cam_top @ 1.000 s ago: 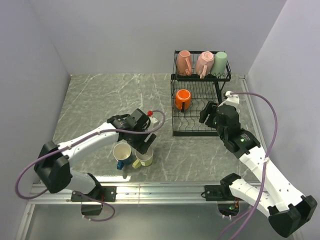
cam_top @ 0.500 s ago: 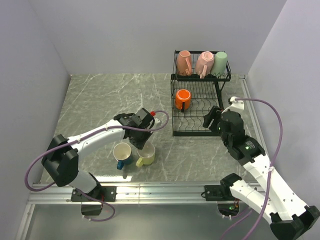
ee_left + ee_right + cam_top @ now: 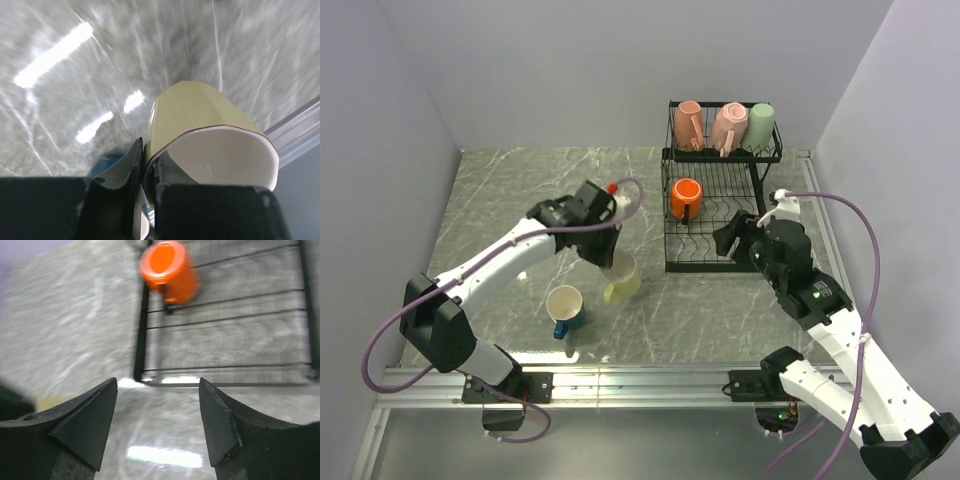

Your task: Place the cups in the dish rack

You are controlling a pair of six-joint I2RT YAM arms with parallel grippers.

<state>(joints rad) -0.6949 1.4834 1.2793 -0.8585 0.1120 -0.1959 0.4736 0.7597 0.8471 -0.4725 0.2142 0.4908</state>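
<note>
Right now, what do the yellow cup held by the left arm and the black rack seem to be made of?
The yellow cup looks like glazed ceramic: smooth, faintly shiny wall, pale inside, thin dark line along the rim. The rack looks like thin metal wire with a black coating, rather dull; plastic-coated or painted, I cannot tell.

A grey marbled table (image 3: 520, 190) is seen, with glare thrown off it near the front edge. At 1 to 2 o'clock the black wire dish rack (image 3: 705, 245) is stood directly on the surface, close to the far right corner. At 7 o'clock from the middle a blue mug (image 3: 566, 305) is set upright on the table, its pale inside shown and its handle turned toward 6 o'clock. Mug and rack are seen well apart. Along 6 o'clock the table is bordered by a metal rail (image 3: 650, 378).
</note>
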